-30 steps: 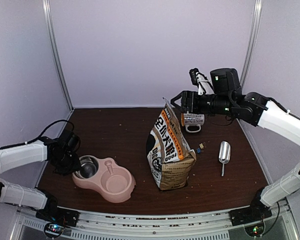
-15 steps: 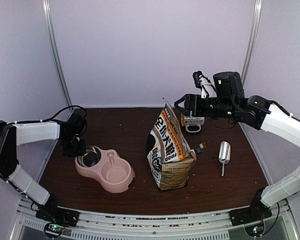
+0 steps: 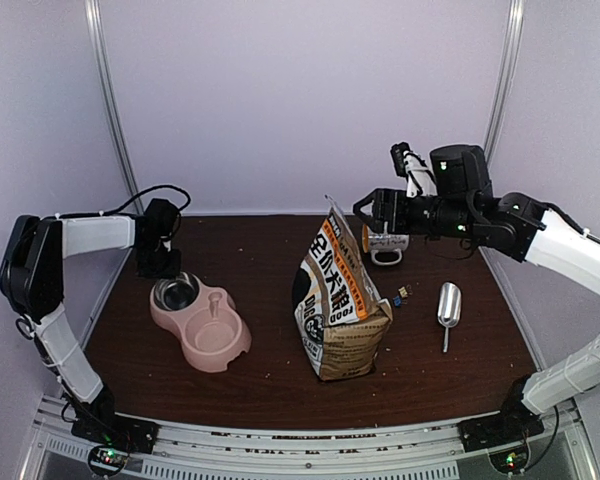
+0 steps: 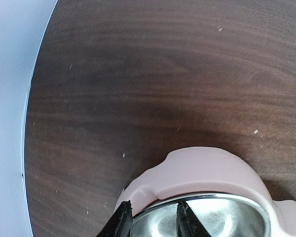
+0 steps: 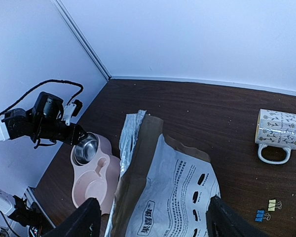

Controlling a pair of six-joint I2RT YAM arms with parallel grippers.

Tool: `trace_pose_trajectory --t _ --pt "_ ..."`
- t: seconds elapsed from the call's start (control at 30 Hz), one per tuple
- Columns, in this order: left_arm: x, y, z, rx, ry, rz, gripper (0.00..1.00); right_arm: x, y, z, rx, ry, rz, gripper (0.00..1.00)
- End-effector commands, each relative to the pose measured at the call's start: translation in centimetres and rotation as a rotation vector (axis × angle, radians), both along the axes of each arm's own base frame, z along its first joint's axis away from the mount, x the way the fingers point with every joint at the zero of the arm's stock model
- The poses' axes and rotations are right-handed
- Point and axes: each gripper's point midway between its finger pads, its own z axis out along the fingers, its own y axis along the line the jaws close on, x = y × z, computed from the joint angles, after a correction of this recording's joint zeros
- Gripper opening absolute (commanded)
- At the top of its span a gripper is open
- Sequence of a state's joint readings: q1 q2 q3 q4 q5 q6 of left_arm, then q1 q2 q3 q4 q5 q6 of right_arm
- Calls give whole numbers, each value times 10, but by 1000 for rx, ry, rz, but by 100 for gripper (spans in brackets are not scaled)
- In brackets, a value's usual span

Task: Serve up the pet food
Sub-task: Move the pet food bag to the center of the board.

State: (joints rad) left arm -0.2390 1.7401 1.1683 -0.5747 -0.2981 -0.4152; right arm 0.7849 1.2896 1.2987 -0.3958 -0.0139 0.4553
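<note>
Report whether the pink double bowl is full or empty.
Empty. The pink double bowl shows a bare pink well and a bare, shiny steel cup; nothing lies in either.

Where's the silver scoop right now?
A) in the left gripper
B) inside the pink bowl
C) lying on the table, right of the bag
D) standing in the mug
C: in the top view the silver scoop lies flat on the table, to the right of the upright bag and clear of it.
</note>
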Motion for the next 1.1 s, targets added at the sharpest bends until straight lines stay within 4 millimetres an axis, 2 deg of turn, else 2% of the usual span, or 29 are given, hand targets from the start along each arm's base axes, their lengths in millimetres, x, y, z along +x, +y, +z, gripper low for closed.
trace_pose_trajectory --t 0.0,0.17,0.3,0.43,0.57,0.83,0.93,1.07 --pt "34 -12 26 -21 -87 -68 35 0 -12 5 3 -14 -40 75" --pt "24 -12 31 -22 -76 -86 47 -1 -14 5 0 -16 -47 75" --pt "9 -9 34 -32 -77 -77 48 0 -14 2 -8 -14 -50 75" --pt "0 -27 46 -68 -100 -124 48 1 -13 0 -3 -8 -49 75" --pt "-16 -52 46 -80 -85 -177 50 0 -15 -1 3 -7 -55 75" --pt "-71 -55 37 -260 -112 12 65 -3 -25 -1 -18 -23 -80 76" --pt "-93 -65 33 -334 -108 52 69 -3 -25 -5 -19 -19 -81 76" --pt "-123 -77 17 -375 -23 100 74 -3 -22 -7 -1 -14 -71 76"
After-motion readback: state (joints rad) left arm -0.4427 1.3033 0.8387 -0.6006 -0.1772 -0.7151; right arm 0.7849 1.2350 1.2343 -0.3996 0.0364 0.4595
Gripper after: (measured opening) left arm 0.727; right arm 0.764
